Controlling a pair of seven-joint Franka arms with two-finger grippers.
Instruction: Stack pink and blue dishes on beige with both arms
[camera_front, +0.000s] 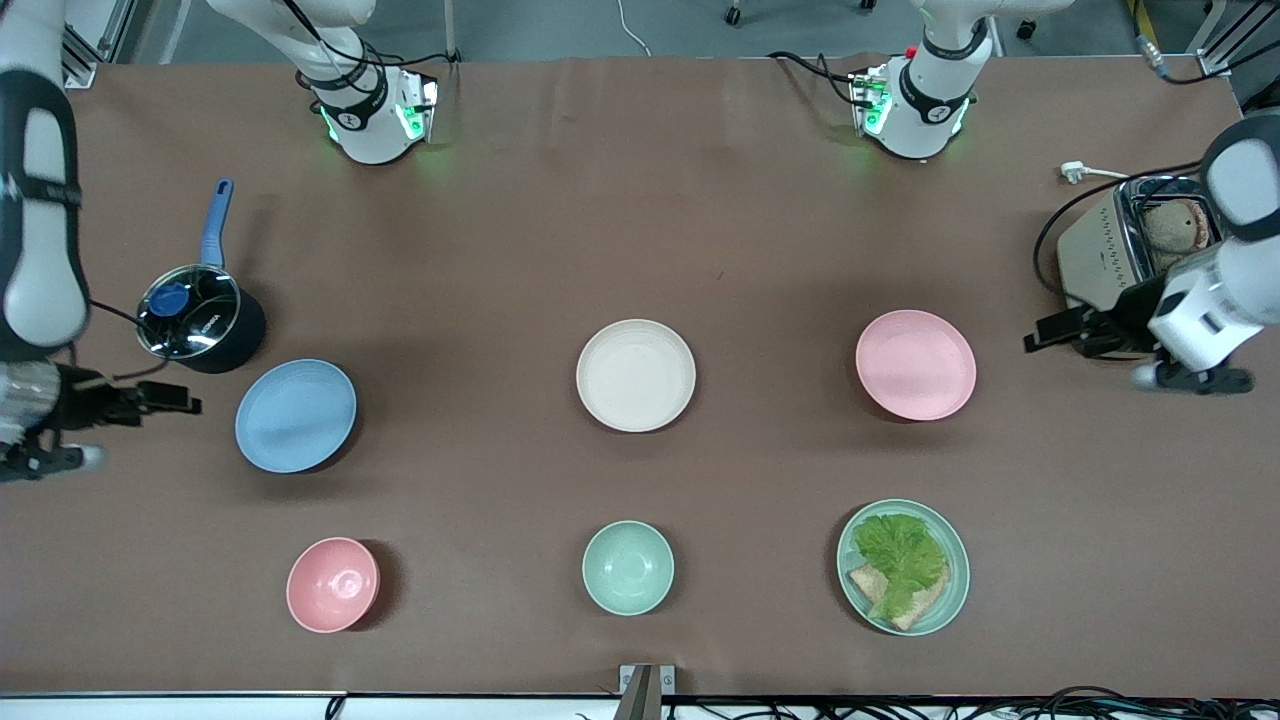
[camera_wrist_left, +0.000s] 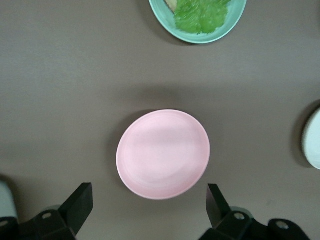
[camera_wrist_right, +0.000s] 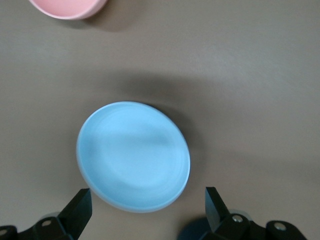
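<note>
The beige plate (camera_front: 635, 375) lies mid-table, bare. The pink plate (camera_front: 915, 364) (camera_wrist_left: 163, 153) lies toward the left arm's end and the blue plate (camera_front: 295, 415) (camera_wrist_right: 133, 156) toward the right arm's end. My left gripper (camera_front: 1040, 335) (camera_wrist_left: 149, 190) hangs open over the table between the pink plate and the toaster, holding nothing. My right gripper (camera_front: 182, 400) (camera_wrist_right: 147, 192) hangs open beside the blue plate, at its edge toward the right arm's end, also holding nothing. Neither gripper touches its plate.
A dark pot with a blue handle (camera_front: 200, 320) stands close to the blue plate. A toaster (camera_front: 1130, 240) with bread sits by the left gripper. Nearer the camera are a pink bowl (camera_front: 332, 584), a green bowl (camera_front: 627, 567) and a green plate with lettuce and bread (camera_front: 903, 566).
</note>
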